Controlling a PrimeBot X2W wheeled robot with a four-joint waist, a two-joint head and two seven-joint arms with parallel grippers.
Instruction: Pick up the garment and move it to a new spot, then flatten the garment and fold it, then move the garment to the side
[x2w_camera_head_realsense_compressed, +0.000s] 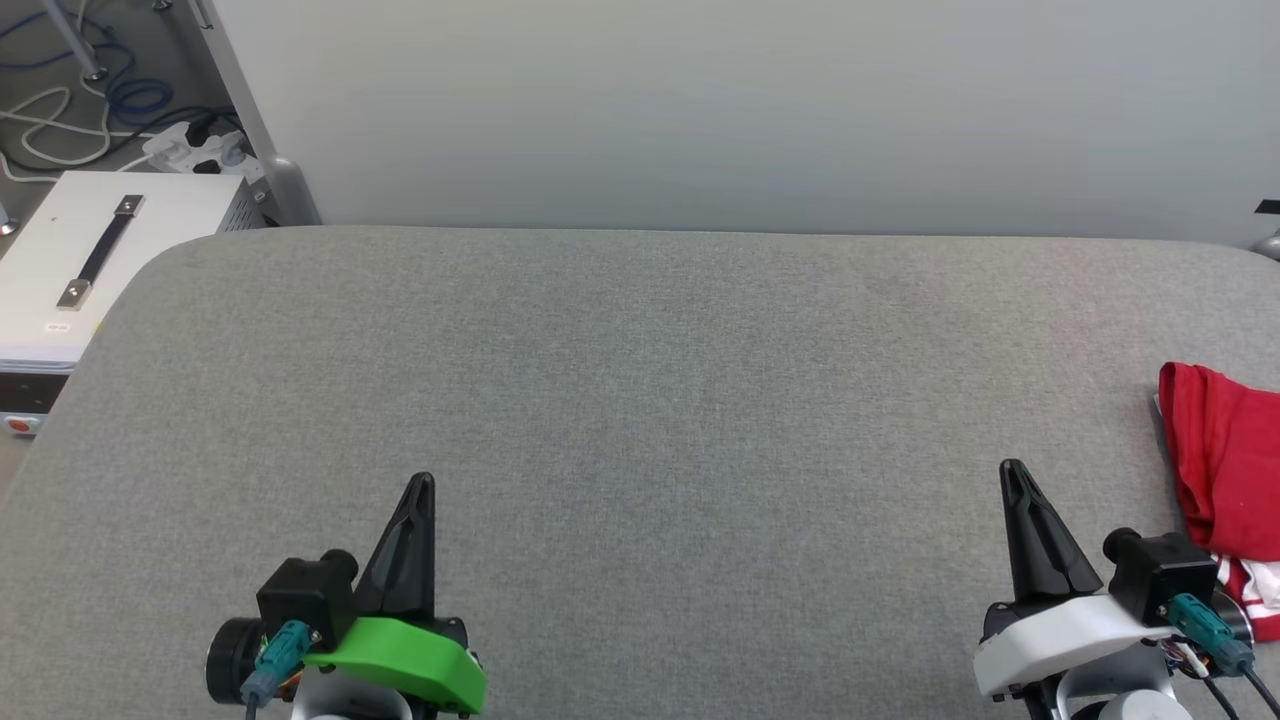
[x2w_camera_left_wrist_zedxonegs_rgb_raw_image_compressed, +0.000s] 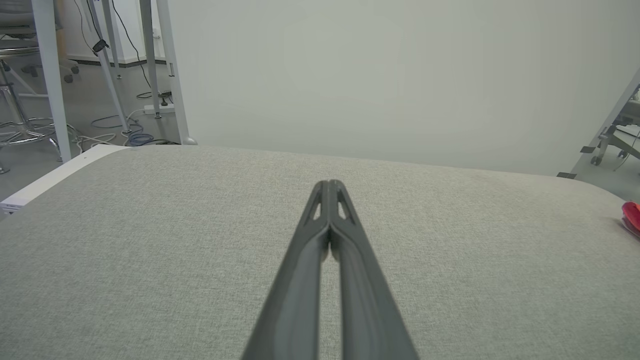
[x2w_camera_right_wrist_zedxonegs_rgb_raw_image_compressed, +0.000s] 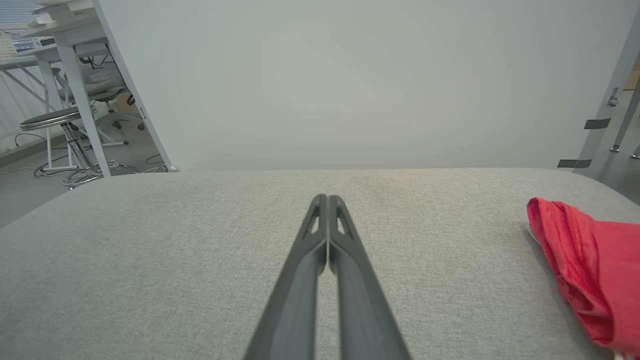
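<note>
The garment (x2w_camera_head_realsense_compressed: 1225, 470), red with a bit of red-and-white striped trim at its near end, lies bunched at the right edge of the grey padded table (x2w_camera_head_realsense_compressed: 640, 400). It also appears at the right of the right wrist view as the garment (x2w_camera_right_wrist_zedxonegs_rgb_raw_image_compressed: 585, 270) and as a red sliver of garment (x2w_camera_left_wrist_zedxonegs_rgb_raw_image_compressed: 632, 215) in the left wrist view. My right gripper (x2w_camera_head_realsense_compressed: 1012, 468) is shut and empty, just left of the garment without touching it. My left gripper (x2w_camera_head_realsense_compressed: 423, 482) is shut and empty at the lower left, far from it. Both point toward the table's far edge.
A white box with a black handle (x2w_camera_head_realsense_compressed: 95, 260) stands off the table's left corner, with cables and a power strip (x2w_camera_head_realsense_compressed: 190, 145) on the floor behind it. A pale wall panel (x2w_camera_head_realsense_compressed: 700, 110) rises behind the table. Table legs and a stool (x2w_camera_right_wrist_zedxonegs_rgb_raw_image_compressed: 60, 120) stand at the left.
</note>
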